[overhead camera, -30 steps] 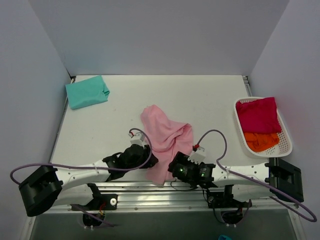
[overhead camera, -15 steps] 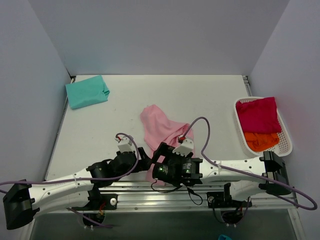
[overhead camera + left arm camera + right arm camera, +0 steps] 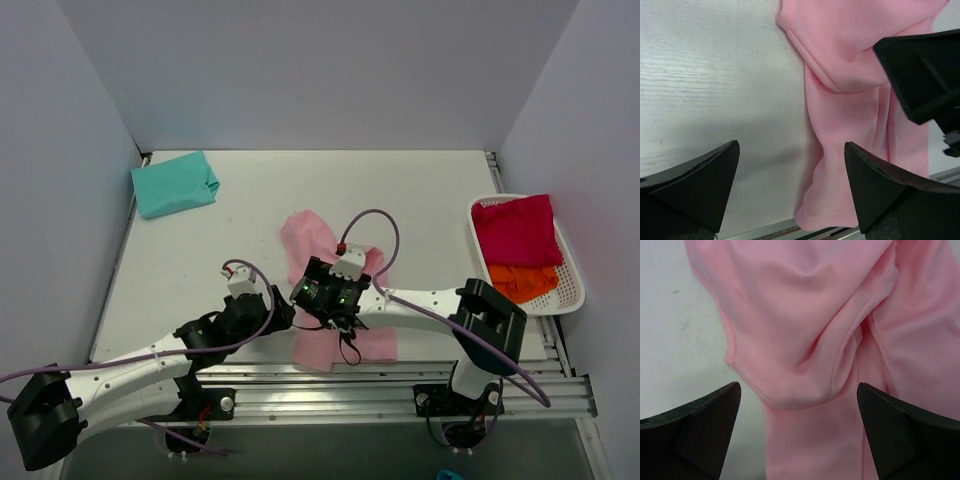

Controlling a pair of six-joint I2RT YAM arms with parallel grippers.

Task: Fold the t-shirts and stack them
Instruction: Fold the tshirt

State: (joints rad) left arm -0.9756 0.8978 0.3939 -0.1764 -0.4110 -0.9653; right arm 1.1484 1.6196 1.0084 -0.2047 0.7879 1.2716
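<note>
A crumpled light pink t-shirt lies mid-table and reaches the near edge. My left gripper hovers at its left border, open, with bare table and the shirt's rolled hem between its fingers. My right gripper hangs open right above the pink folds and holds nothing. A folded teal t-shirt rests at the far left corner. A crimson t-shirt and an orange t-shirt are bunched in the basket.
The white mesh basket stands at the right edge of the table. The right gripper's black body shows close by in the left wrist view. The metal rail runs along the near edge under the shirt's hem.
Both grippers have opened and let go of the pink cloth. The right arm swung left over the shirt, the left arm drew back leftward. The shirt's lower part now lies flatter by the near edge.
</note>
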